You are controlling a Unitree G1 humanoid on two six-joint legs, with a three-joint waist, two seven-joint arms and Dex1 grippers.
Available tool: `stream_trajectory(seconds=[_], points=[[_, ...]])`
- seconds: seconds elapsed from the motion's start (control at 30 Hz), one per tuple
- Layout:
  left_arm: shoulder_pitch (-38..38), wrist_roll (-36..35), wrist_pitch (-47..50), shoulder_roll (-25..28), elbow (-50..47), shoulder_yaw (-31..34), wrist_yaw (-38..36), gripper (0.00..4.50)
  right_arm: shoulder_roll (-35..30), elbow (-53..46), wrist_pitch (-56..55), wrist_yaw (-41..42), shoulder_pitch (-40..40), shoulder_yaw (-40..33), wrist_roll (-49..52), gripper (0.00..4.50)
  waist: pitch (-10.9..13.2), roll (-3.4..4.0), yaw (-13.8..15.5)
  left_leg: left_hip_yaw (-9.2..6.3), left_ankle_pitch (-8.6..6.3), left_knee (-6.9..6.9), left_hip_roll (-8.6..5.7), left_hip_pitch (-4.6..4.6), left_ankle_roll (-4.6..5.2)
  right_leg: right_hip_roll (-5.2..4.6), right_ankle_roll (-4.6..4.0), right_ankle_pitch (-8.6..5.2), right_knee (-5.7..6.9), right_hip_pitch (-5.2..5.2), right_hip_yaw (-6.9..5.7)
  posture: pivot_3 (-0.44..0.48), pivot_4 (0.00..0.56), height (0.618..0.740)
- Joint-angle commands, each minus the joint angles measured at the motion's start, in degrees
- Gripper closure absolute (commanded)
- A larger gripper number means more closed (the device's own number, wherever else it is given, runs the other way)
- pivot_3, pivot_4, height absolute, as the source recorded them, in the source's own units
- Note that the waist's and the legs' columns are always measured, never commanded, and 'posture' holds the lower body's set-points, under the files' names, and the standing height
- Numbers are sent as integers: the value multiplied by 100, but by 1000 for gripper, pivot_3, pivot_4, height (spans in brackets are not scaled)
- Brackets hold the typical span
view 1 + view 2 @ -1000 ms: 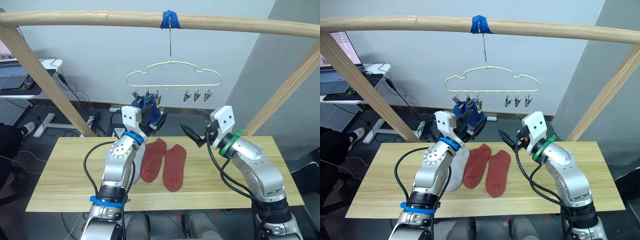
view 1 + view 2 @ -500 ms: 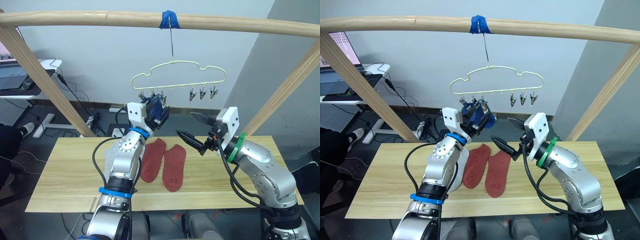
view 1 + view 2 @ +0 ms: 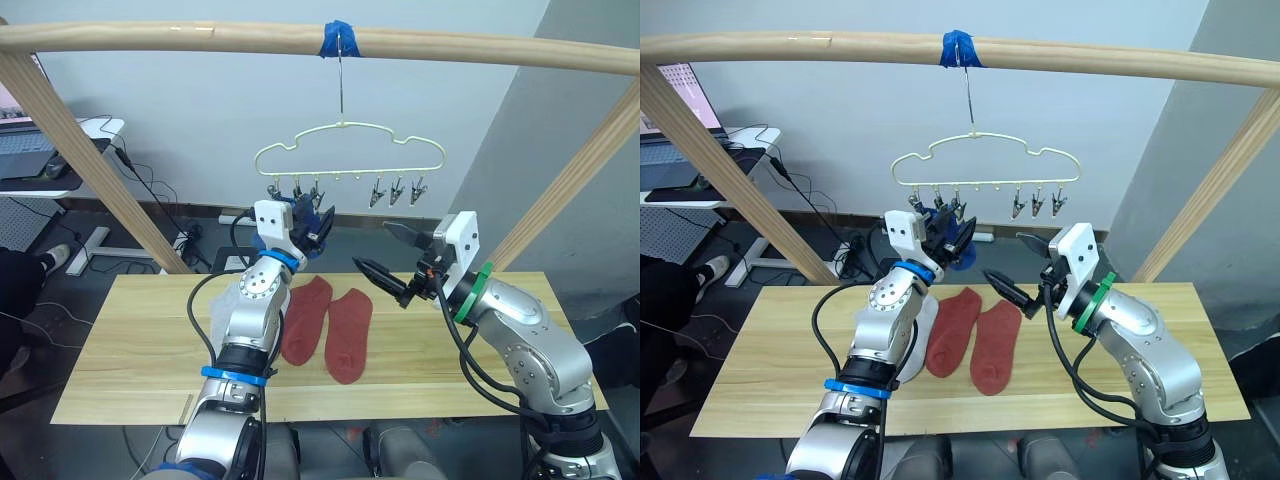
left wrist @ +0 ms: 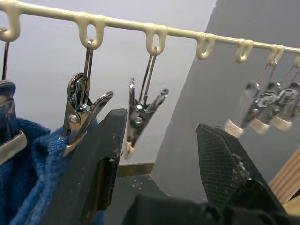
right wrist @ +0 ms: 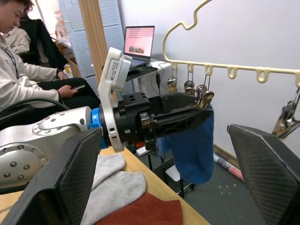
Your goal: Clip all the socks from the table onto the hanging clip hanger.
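The cream clip hanger [image 3: 347, 147] hangs from the wooden rail. Blue sock [image 3: 303, 209] fabric hangs from its leftmost clips [image 4: 77, 112]. My left gripper [image 3: 318, 222] is raised to those clips and is open. A bare clip [image 4: 139, 119] hangs just by its left finger [image 4: 93, 164], and the blue sock [image 4: 28, 178] lies outside that finger. To the right and a little higher, my right gripper [image 3: 375, 247] is wide open and empty, pointing at the left gripper. Two rust red socks [image 3: 330, 325] lie side by side on the table [image 3: 130, 360]. Grey socks [image 5: 117, 187] lie beside them, under my left arm.
The wooden rail [image 3: 200, 38] with blue tape [image 3: 338, 38] spans the top, with slanted wooden posts [image 3: 80, 150] at both sides. Three bare clips [image 3: 396, 190] hang on the hanger's right half. A seated person [image 5: 18, 61] and a laptop [image 5: 138, 40] are off to the left behind the table.
My left gripper shifted a little near the left clips. The hanger swung right and tilted, then came back level. My right gripper turned to point at the left one.
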Motion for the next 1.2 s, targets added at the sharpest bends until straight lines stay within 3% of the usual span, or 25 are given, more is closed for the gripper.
stream_trajectory(seconds=[0.03,0.33,1.2], points=[[-182,10,-252,-5,87,70,43,1877,-29,-65,-184,-15,-112,-32,-55,0,0,0,0,0,0,0,0,0,0,0,0,0,0,0,0,-133,154,740],[-628,24,-582,-67,713,145,98,1877,7,-63,-207,-83,-113,-20,-106,0,0,0,-3,0,0,0,-1,-1,0,0,0,0,-1,0,0,-139,151,740],[-982,80,-919,-122,1208,131,122,1877,-19,-184,-166,-200,-22,64,-119,0,0,0,-31,1,0,0,-1,-2,0,0,0,0,-4,0,0,-154,153,740]])
